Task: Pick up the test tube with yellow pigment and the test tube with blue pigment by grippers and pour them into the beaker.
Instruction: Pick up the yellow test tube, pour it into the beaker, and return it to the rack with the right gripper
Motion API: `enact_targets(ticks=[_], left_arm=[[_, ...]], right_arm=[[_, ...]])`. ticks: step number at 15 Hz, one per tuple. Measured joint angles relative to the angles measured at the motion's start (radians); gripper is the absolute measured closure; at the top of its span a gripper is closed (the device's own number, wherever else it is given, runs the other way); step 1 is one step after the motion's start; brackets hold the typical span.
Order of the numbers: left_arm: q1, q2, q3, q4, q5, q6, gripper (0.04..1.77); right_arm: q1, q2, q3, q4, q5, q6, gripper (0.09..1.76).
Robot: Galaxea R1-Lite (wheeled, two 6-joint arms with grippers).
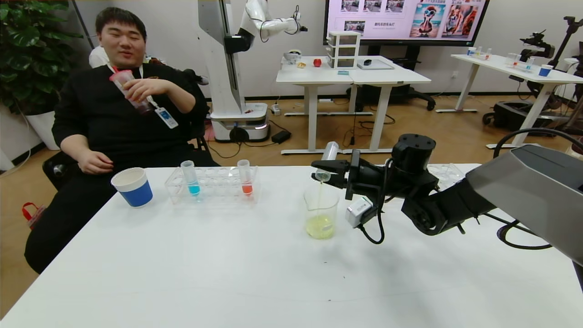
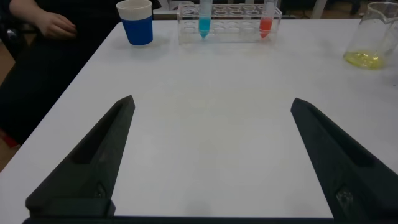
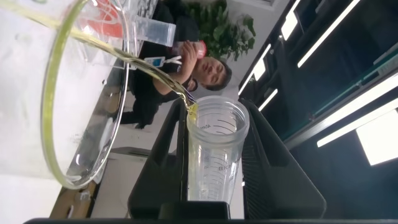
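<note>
Right gripper [image 1: 329,173] is clamped on the test tube with yellow pigment [image 1: 329,156], tube tipped mouth-down over the beaker [image 1: 321,213], a thin yellow stream running from its lip; right wrist view shows the tube [image 3: 214,155] nearly drained, last trickle going over the beaker rim [image 3: 56,124]. Beaker stands mid-table w/ a shallow yellow pool at the bottom. Left gripper [image 2: 211,162] hangs low over bare table [image 1: 227,273] on the near-left side, fingers spread wide, holding nothing. Test tube with blue pigment [image 1: 191,178] sits upright in the clear rack [image 1: 214,187] farther back, an orange-red tube [image 1: 245,177] a few slots along, blue-sleeved paper cup [image 1: 133,187] beside the rack. Risks, my read: tube mouth sits close to the rim, so a small wrist drift could send the stream outside; lowering could knock the beaker; left arm reaching for the rack might grab the orange-red tube or tip the rack.
</note>
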Motion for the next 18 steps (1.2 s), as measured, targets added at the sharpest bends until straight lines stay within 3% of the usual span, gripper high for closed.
enact_targets(ticks=[4, 10, 12, 18], left_arm=[[0.000, 0.000, 0.000, 0.000, 0.000, 0.000, 0.06], [0.000, 0.000, 0.000, 0.000, 0.000, 0.000, 0.06], [0.000, 0.000, 0.000, -0.001, 0.000, 0.000, 0.06], [0.000, 0.000, 0.000, -0.001, 0.000, 0.000, 0.06]], right_arm=[[-0.006, -0.033, -0.014, 0.110, 0.001, -0.136, 1.34], [-0.004, -0.051, -0.018, 0.117, 0.001, -0.115, 1.34], [-0.010, -0.072, -0.033, 0.119, -0.007, -0.012, 1.34], [-0.014, -0.179, -0.009, 0.084, -0.050, 0.451, 1.34]])
